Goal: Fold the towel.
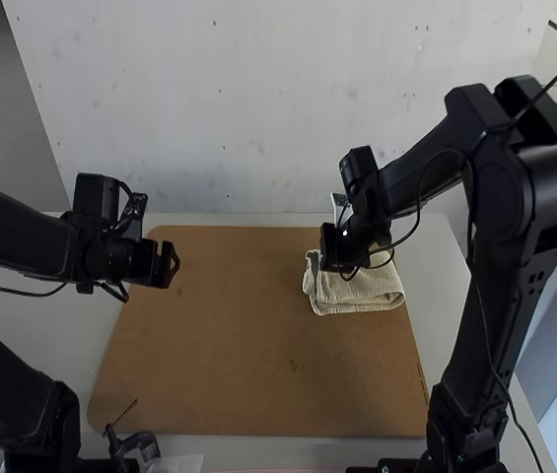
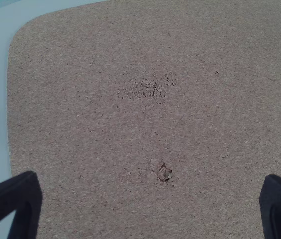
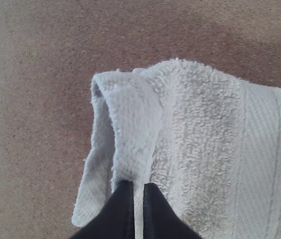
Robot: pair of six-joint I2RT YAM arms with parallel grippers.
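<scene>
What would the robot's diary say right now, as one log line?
towel: folded, at board's far right in high view | right gripper: at towel | left gripper: open, above board

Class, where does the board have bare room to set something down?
The board is bare between the left gripper and the towel, and from the towel to the board's near edge. Crowded: far right, under the right gripper.

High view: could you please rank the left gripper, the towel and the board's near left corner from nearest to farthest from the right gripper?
1. Towel, right at that gripper.
2. Left gripper, across on the left side.
3. Board's near left corner, farthest off.
</scene>
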